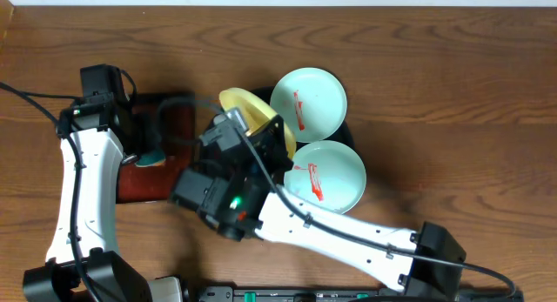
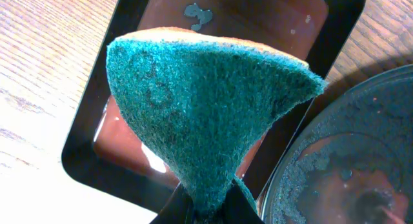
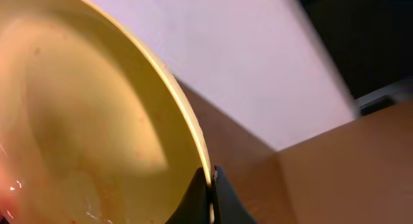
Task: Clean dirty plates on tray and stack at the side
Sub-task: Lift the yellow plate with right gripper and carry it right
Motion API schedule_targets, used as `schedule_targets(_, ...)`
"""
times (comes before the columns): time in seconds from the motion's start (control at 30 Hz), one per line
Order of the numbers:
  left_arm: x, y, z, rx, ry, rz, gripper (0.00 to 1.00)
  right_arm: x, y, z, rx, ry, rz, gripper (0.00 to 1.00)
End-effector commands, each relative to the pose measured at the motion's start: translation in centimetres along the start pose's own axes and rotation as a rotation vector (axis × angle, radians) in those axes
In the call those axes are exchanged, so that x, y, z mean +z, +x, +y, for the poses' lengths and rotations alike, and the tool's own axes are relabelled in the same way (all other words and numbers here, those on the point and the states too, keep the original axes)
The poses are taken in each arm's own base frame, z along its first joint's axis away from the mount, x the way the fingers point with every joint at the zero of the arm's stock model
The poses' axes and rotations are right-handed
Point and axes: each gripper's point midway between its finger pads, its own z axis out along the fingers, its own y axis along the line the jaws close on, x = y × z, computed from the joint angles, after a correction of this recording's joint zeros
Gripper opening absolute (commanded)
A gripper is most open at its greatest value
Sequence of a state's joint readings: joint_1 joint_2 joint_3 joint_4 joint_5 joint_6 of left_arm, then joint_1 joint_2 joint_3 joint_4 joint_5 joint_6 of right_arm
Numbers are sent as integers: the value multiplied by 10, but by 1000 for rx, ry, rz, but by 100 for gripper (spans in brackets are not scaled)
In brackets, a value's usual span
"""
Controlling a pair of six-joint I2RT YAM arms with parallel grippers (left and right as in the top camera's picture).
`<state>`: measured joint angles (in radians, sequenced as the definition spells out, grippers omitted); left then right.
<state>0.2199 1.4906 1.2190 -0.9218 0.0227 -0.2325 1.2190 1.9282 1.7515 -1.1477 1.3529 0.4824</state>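
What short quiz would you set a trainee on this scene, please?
1. True or false: the left gripper holds a sponge.
2. What does the right gripper grip? A. the yellow plate by its rim; B. the sponge; C. nothing.
3. Fill in: ___ blue-green plates, streaked red, lie on the tray.
Key: 1 true; 2 A; 3 two.
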Motion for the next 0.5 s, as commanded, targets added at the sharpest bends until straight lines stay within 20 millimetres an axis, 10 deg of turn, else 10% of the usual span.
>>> schedule_targets(0.0, 2, 2, 4, -10, -16, 7, 8, -12, -20, -35, 72, 108, -87, 1)
schedule_targets(0.47, 2, 2, 4, -10, -16, 7, 8, 21, 39, 36, 137, -365, 306, 1)
